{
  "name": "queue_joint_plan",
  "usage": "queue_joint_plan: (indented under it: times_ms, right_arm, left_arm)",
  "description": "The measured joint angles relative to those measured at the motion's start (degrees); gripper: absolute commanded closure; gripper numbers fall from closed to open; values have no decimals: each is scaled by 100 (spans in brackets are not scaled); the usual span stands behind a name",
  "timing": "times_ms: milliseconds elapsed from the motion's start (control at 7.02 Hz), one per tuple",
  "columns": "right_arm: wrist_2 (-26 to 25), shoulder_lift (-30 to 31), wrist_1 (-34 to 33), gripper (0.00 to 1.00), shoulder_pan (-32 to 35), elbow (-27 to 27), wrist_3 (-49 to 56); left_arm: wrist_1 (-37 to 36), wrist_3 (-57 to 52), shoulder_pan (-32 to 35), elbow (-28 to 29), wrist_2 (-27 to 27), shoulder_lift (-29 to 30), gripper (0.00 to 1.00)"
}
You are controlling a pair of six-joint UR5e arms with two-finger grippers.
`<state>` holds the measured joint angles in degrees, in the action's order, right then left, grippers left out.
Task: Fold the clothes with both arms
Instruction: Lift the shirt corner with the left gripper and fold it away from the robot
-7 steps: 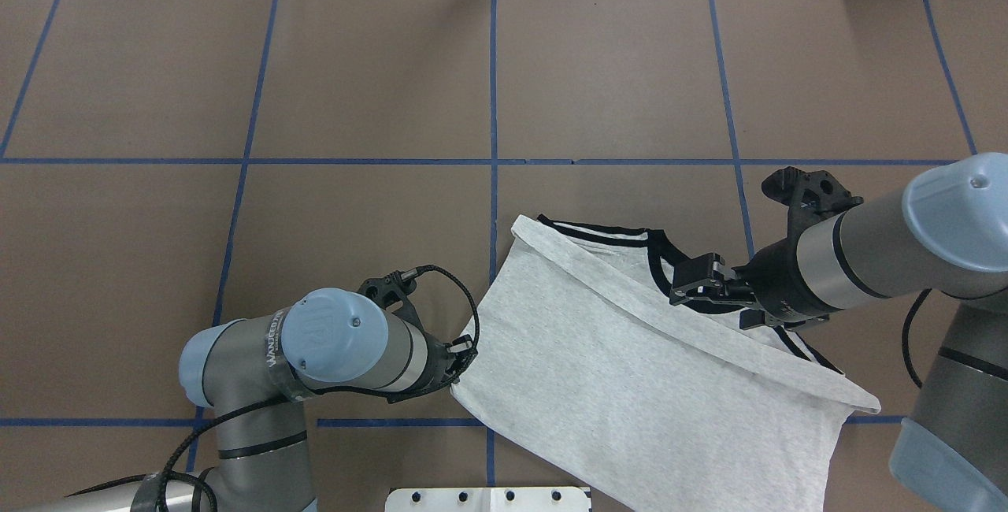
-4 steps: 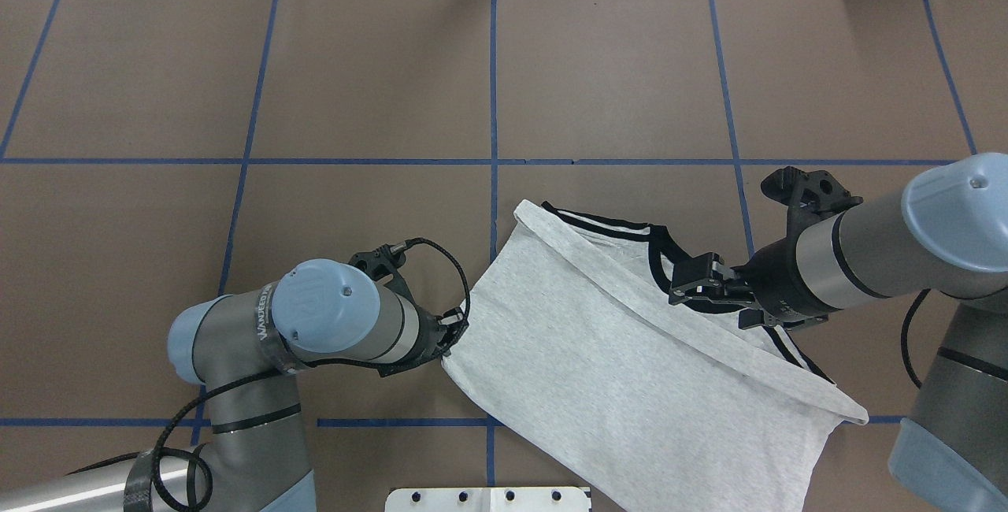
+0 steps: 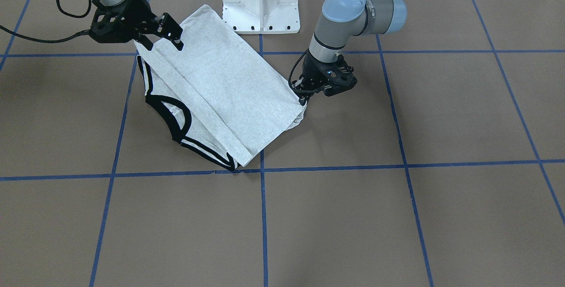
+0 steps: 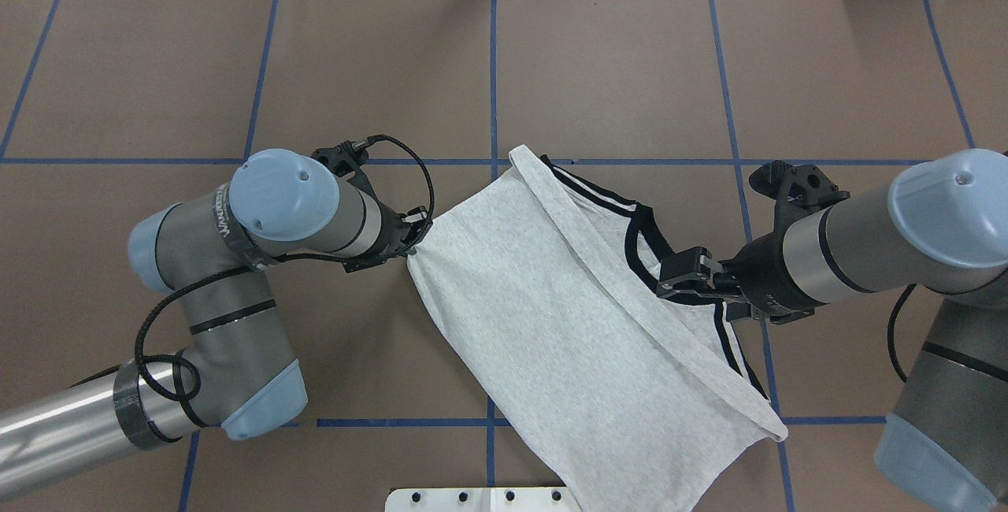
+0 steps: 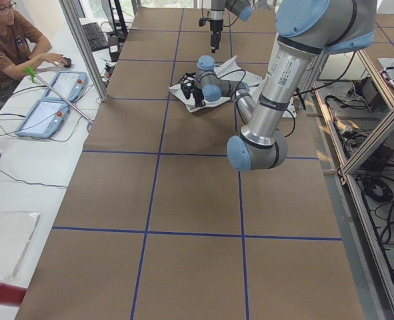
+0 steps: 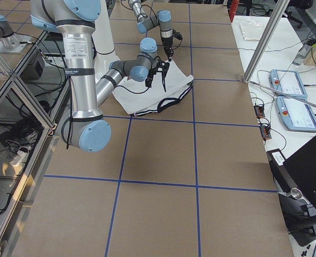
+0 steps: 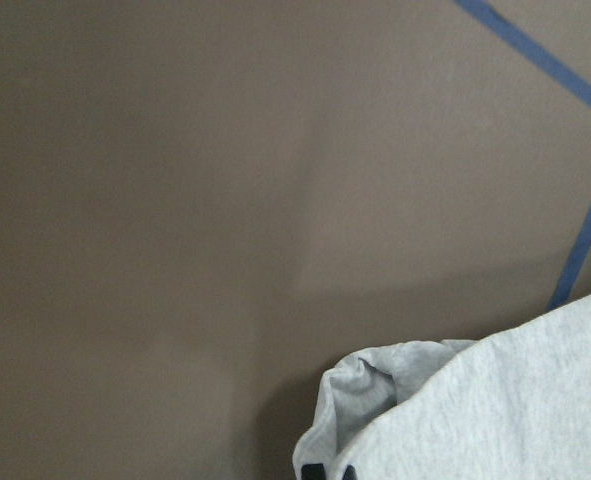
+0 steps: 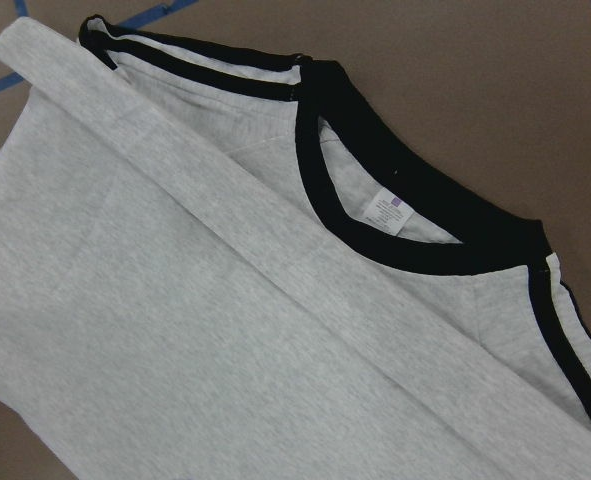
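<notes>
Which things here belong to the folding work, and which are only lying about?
Job: light grey short-sleeved T-shirt with black collar; black left gripper, jaws shut on its corner; black right gripper, jaws open over it.
Lying about: white metal pedestal base; two grey tablets; red cylinder.

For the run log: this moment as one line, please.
left gripper: jaws shut on T-shirt corner | right gripper: jaws open above collar | T-shirt: folded over on table
</notes>
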<state>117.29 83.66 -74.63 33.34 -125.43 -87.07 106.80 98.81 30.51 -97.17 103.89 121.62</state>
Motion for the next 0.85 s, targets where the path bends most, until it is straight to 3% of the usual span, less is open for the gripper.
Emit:
queue_joint_plan:
  times_ms: [570,854]
  right_arm:
    - [-6,-384,1,0,-6,260,-12]
    - [-4,-416,3,0,-10,303,-12]
  left_arm:
    - [163,-915,831,1165,-14,666,100]
    - [769,-1230,1076,2039,-204,1075,100]
